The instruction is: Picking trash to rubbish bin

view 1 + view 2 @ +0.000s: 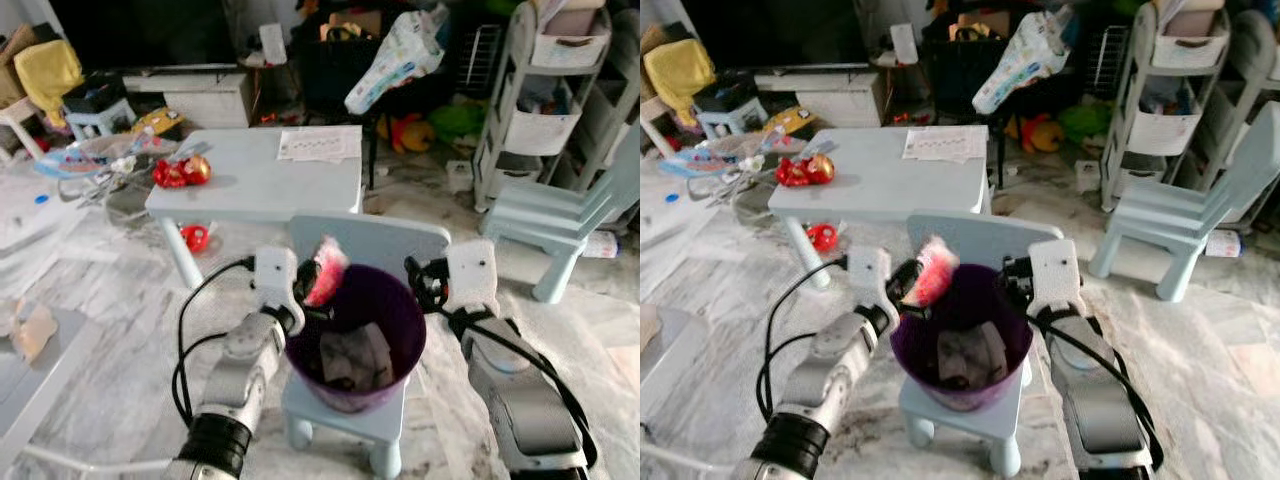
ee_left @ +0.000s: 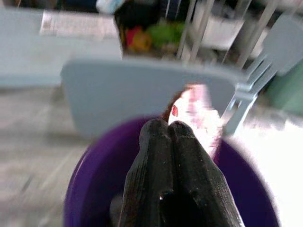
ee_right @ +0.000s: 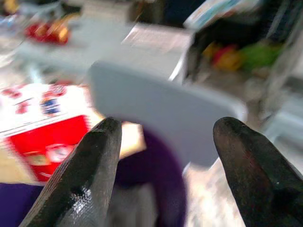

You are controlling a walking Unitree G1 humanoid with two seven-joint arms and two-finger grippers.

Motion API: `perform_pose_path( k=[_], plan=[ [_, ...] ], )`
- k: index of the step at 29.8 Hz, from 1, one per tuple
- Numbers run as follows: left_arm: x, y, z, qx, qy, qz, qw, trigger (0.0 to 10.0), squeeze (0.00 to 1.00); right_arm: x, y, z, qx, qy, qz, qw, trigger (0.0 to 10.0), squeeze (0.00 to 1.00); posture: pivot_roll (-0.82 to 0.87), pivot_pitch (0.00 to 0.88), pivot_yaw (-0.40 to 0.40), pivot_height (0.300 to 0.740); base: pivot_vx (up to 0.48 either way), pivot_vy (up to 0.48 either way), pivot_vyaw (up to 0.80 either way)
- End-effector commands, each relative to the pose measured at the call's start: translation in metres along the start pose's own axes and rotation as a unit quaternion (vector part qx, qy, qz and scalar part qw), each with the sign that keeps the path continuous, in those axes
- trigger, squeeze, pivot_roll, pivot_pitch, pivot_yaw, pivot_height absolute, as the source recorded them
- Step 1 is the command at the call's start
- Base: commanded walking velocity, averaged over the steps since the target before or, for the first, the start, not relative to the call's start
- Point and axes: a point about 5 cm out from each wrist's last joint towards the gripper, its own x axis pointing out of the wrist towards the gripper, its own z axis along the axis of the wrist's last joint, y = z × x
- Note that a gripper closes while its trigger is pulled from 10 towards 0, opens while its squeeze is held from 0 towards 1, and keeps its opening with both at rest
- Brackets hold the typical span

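Purple plastic formed the rubbish bin (image 1: 395, 330), which stood on the seat of a small pale blue chair (image 1: 375, 240) directly in front of us. Our left hand (image 1: 312, 280) was clamped shut on a pink and white wrapper (image 1: 326, 268), holding it just over the bin's far-left rim. Crumpled grey trash (image 1: 350, 358) already lay at the bottom of the bin. Our right hand (image 3: 163, 137) hovered beside the bin's right rim, its fingers spread apart and holding nothing.

We judged the main risk to be the wrapper's position: it sat over the rim rather than over the middle of the opening, so a release there could have let the light piece slide down the outside and onto the marble floor (image 1: 110, 300). The thin film could also have clung to the fingers (image 2: 165, 156) after they parted. The bin looked light and was perched on a small seat, so a nudge from either arm could have tipped it off.

Beyond the chair stood a pale blue desk (image 1: 255, 180) with red and gold trash (image 1: 180, 172) and a sheet of paper (image 1: 318, 144) on it, still to be collected.
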Motion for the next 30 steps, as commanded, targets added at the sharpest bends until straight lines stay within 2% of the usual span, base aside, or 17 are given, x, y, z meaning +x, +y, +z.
perform_pose_path(
  k=[1,4,9,12,15,16,17,22,30],
  plan=[
    [0.003,0.001,-0.003,0.02,0.008,-0.005,1.0,10.0,0.0,-0.005,0.007,0.0,0.004,0.013,0.03,0.999,10.0,0.0,-0.06,0.046,0.084,0.74,0.0,0.0,0.0],
    [0.009,-0.001,-0.021,0.04,0.049,-0.009,0.998,10.0,0.0,-0.024,0.007,-0.009,0.024,0.044,0.066,0.997,10.0,0.0,-0.08,0.062,0.1,0.74,0.0,0.0,0.0],
    [0.012,-0.003,-0.032,0.034,0.08,-0.005,0.996,10.0,0.0,-0.045,0.004,-0.02,0.055,0.095,0.075,0.991,10.0,0.0,-0.1,0.079,0.117,0.74,0.0,0.0,0.0],
    [0.015,-0.005,-0.035,0.047,0.089,-0.01,0.995,10.0,0.0,-0.055,0.006,-0.026,0.057,0.126,0.082,0.987,10.0,0.0,-0.11,0.09,0.127,0.74,0.0,0.0,0.0],
    [0.016,-0.007,-0.036,0.047,0.092,-0.009,0.995,10.0,0.0,-0.059,0.006,-0.028,0.062,0.135,0.083,0.986,10.0,0.0,-0.11,0.091,0.127,0.74,0.0,0.0,0.0],
    [0.017,-0.009,-0.037,0.047,0.094,-0.012,0.994,10.0,0.14,-0.062,0.007,-0.03,0.065,0.145,0.086,0.984,10.0,0.0,-0.12,0.098,0.135,0.74,0.0,0.0,0.0],
    [0.018,-0.012,-0.038,0.045,0.094,-0.016,0.994,10.0,1.0,-0.064,0.007,-0.03,0.07,0.149,0.085,0.983,10.0,0.0,-0.12,0.099,0.136,0.74,0.0,0.0,0.0],
    [0.021,-0.019,-0.04,0.039,0.091,-0.025,0.995,10.0,1.0,-0.068,0.01,-0.029,0.078,0.161,0.086,0.98,10.0,0.0,-0.13,0.105,0.145,0.74,0.0,0.0,0.0],
    [0.022,-0.017,-0.036,0.04,0.076,-0.015,0.996,10.0,1.0,-0.069,0.011,-0.029,0.083,0.167,0.086,0.979,10.0,0.0,-0.12,0.106,0.142,0.74,0.0,0.0,0.0]
  ],
)
